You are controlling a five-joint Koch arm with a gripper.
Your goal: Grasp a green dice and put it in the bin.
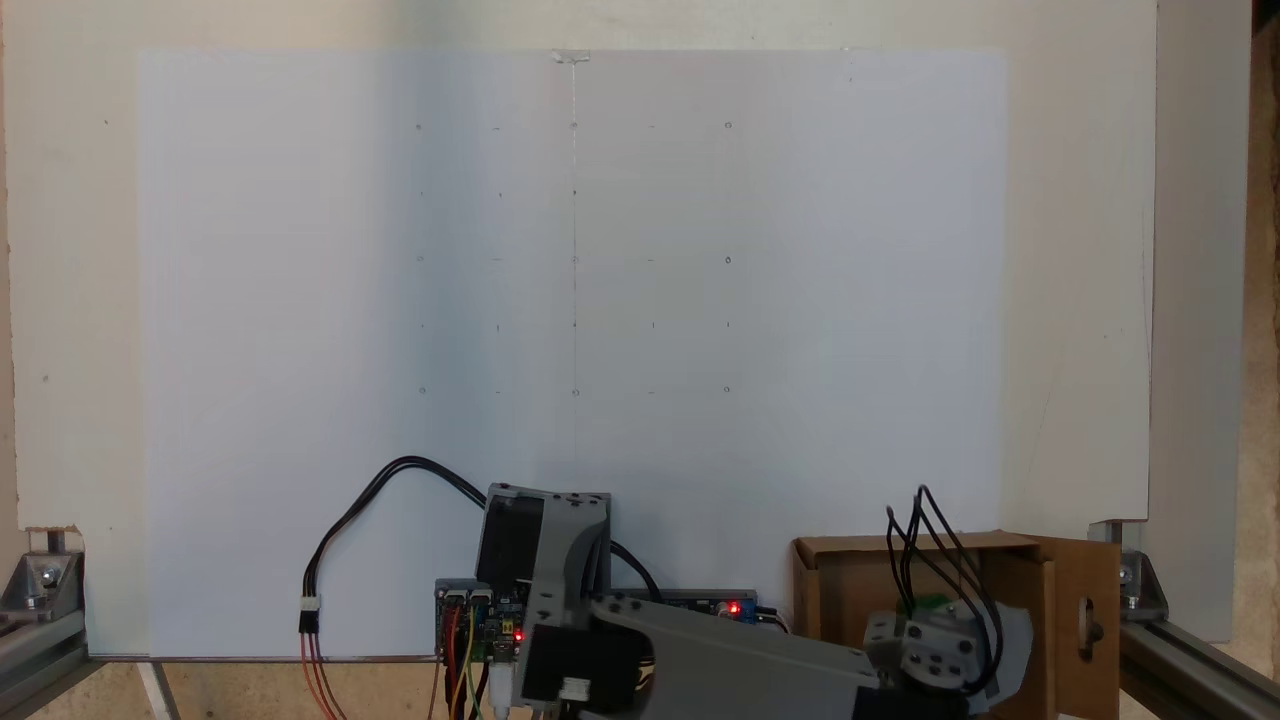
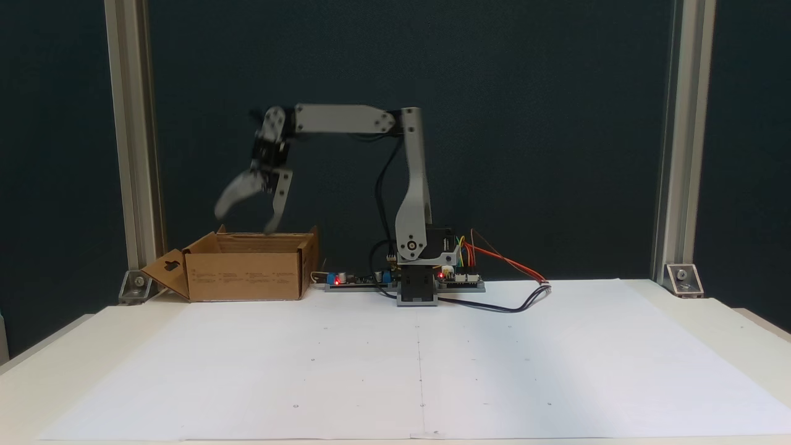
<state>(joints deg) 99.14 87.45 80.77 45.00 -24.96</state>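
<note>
White paper sheets (image 2: 420, 364) cover a pale table before a dark backdrop, framed by aluminium posts. From the front, a fixed view shows the grey hobby arm (image 2: 413, 185) reaching sideways, its gripper (image 2: 246, 221) hanging just above the brown corrugated cardboard box (image 2: 247, 272), jaws spread apart with nothing between them. From above, a fixed view catches a sliver of the small bright green dice (image 1: 932, 603) inside the box (image 1: 830, 580), beside the wrist and black cables. One slotted flap (image 1: 1085, 625) splays outward. Most of the paper lies bare, well apart from the box.
</note>
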